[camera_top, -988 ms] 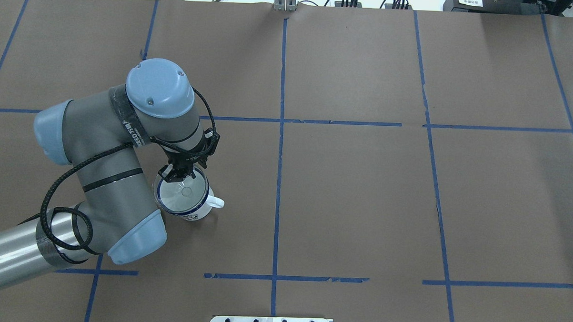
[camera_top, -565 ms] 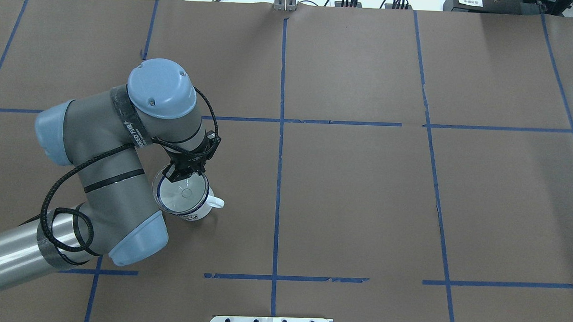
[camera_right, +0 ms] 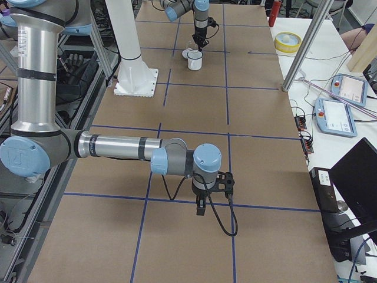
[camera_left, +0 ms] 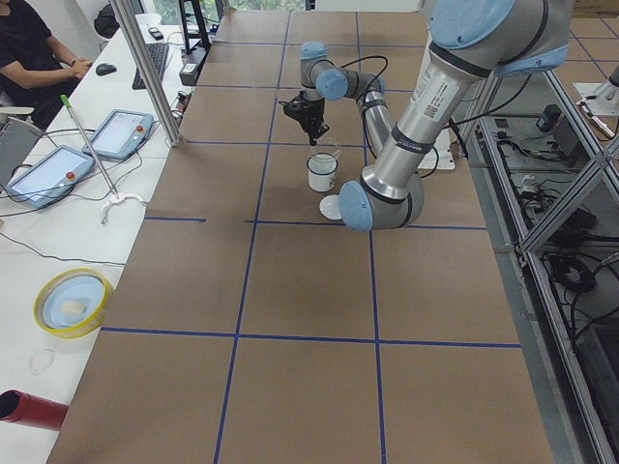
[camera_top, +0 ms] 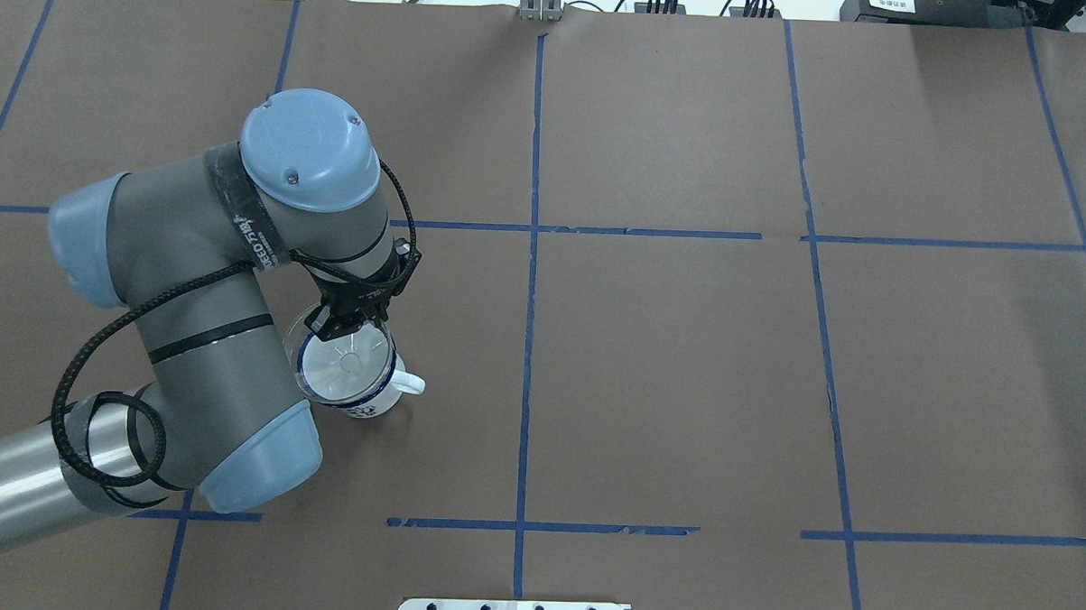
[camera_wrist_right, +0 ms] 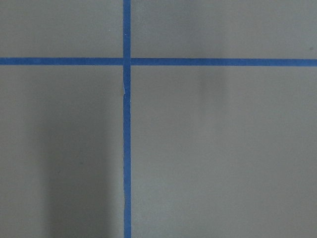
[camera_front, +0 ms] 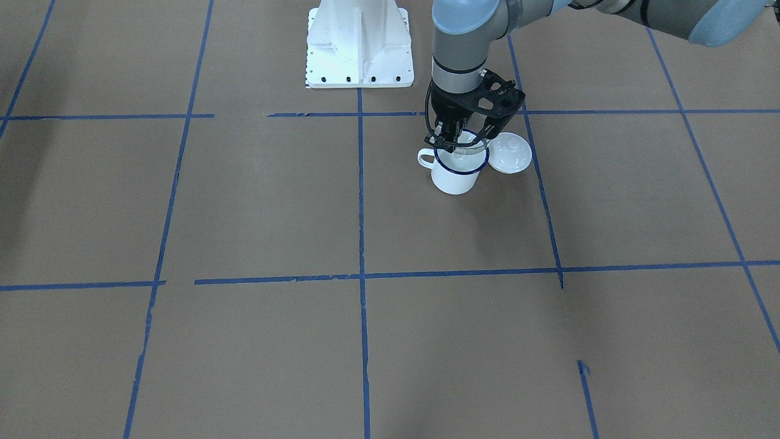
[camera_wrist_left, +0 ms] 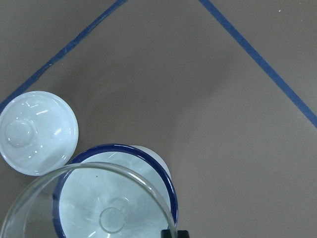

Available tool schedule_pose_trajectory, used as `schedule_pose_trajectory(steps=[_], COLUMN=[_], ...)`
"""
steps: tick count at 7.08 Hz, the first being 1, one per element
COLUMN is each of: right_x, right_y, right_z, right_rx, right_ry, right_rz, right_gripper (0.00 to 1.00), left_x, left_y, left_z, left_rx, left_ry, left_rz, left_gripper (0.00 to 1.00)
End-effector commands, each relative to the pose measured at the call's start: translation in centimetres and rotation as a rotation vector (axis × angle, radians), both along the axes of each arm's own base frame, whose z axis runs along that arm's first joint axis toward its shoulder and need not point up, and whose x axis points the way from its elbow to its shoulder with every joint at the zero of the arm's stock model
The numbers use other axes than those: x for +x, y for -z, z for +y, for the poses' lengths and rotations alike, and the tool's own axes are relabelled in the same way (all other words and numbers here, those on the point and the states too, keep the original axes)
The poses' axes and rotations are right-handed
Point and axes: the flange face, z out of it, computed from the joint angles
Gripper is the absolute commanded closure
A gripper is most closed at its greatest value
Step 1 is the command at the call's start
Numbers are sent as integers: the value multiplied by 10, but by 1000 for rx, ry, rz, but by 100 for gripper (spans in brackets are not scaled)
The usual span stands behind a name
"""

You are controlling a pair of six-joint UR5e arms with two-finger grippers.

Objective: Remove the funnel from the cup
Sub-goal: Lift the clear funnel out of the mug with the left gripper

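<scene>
Funnel (camera_top: 347,363) left of centre in the overhead frame, clamped at its rim by the left gripper (camera_front: 448,141), fingertips nearly cut off in the wrist view. Clear bowl above the cup (camera_front: 454,180); spout hard to make out. Lid (camera_front: 510,152) just beside. The right gripper (camera_right: 200,207), far off: open and empty.

Overhead camera: high behind robot, facing forward and down; most of table (camera_top: 685,364) framed, left arm (camera_top: 207,356) at lower left. Front camera: across table, facing robot, steep downward tilt, base (camera_front: 359,42) at top edge. Left-end camera: looks along table, left arm near, cup (camera_left: 321,174) mid-distance. Right-end camera: opposite end, right arm (camera_right: 118,146) near, cup far and small. Left wrist camera: close, straight down on cup and lid (camera_wrist_left: 37,131). Right wrist camera: close on tape cross (camera_wrist_right: 127,61). Cup shared by all but last.
</scene>
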Motion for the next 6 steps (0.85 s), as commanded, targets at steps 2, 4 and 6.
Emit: schedule_pose_trajectory(steps=[2, 4, 6], right_x=[0, 0, 0], right_y=[0, 0, 0], right_z=[0, 0, 0], right_rx=[1, -1, -1], right_ry=[0, 0, 0], right_rz=[0, 0, 0], right_gripper=[0, 0, 0], left_x=[-57, -63, -59], left_y=[47, 54, 21], left_z=[-29, -49, -85], left_rx=[42, 145, 245], left_ry=[105, 195, 274], left_rz=[20, 40, 193], left_gripper=[100, 100, 100])
